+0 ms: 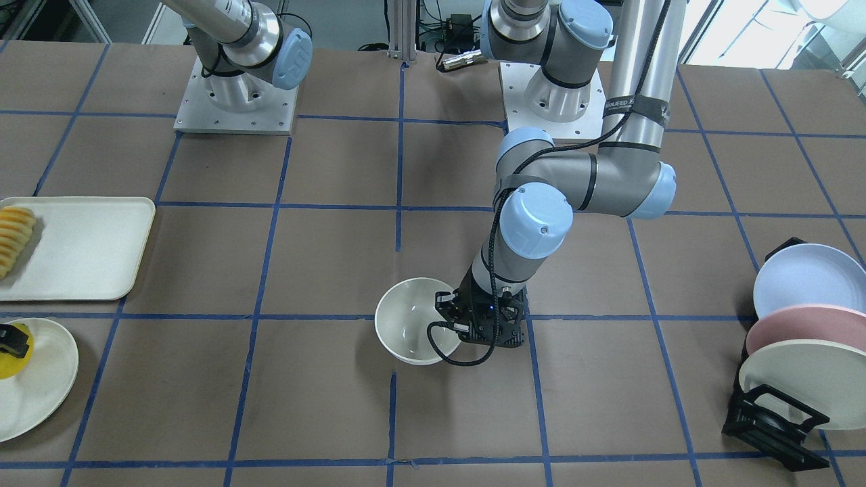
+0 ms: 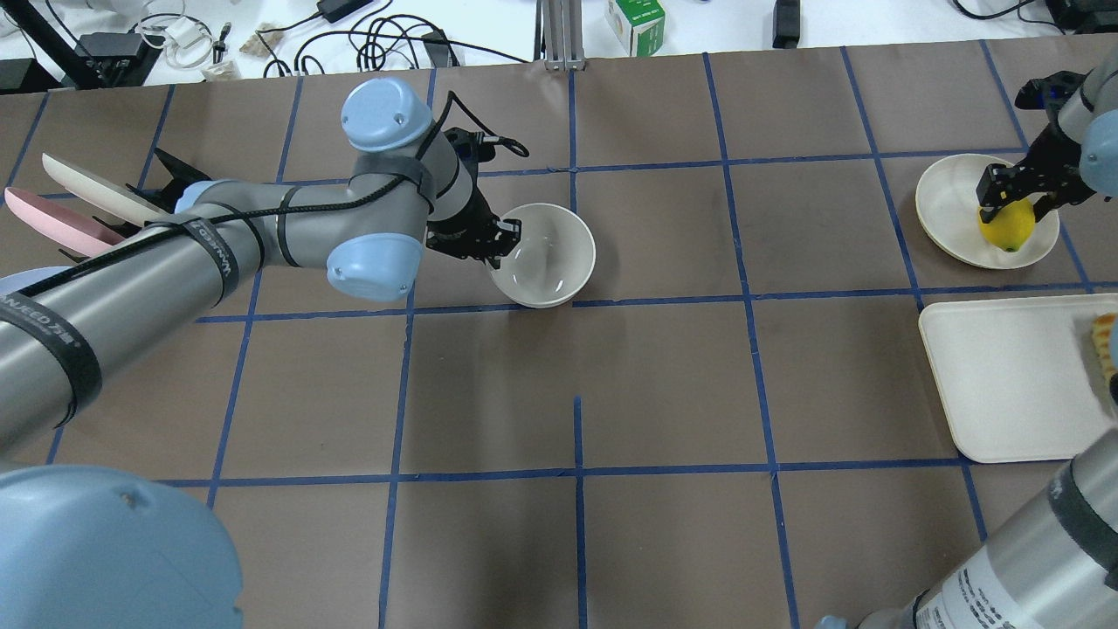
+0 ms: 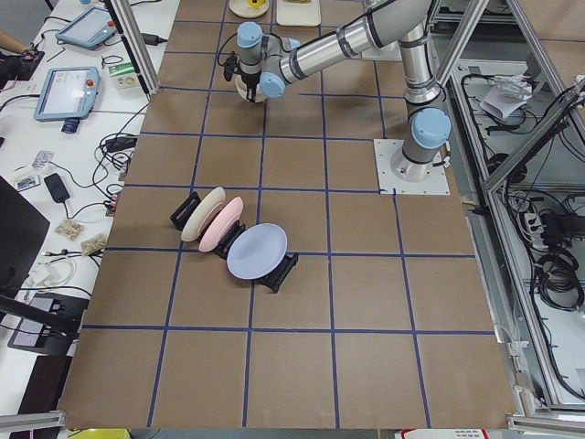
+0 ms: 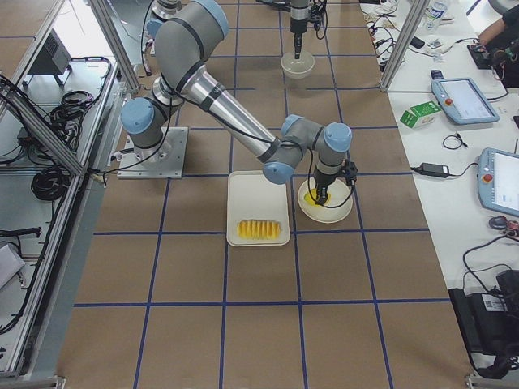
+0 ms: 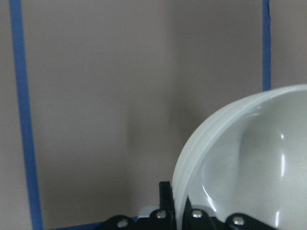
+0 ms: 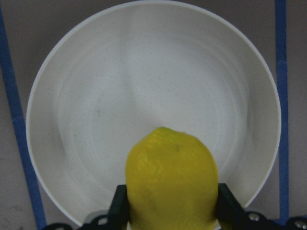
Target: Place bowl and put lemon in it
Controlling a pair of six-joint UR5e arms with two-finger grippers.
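Note:
The off-white bowl (image 1: 406, 333) is low over the middle of the table, also in the overhead view (image 2: 552, 255). My left gripper (image 2: 493, 242) is shut on its rim on my left side; in the left wrist view the rim (image 5: 192, 163) runs between the fingers. I cannot tell whether the bowl rests on the paper. The yellow lemon (image 2: 1006, 225) is over a flat cream plate (image 2: 948, 203) at my far right. My right gripper (image 2: 1009, 203) is shut on the lemon (image 6: 170, 179), one finger on each side, with the plate (image 6: 153, 72) below.
A white rectangular tray (image 2: 1004, 376) with a single ridged piece of bread lies next to the plate. A black rack with blue, pink and cream plates (image 1: 798, 338) stands at my left, beside the left arm (image 2: 262, 236).

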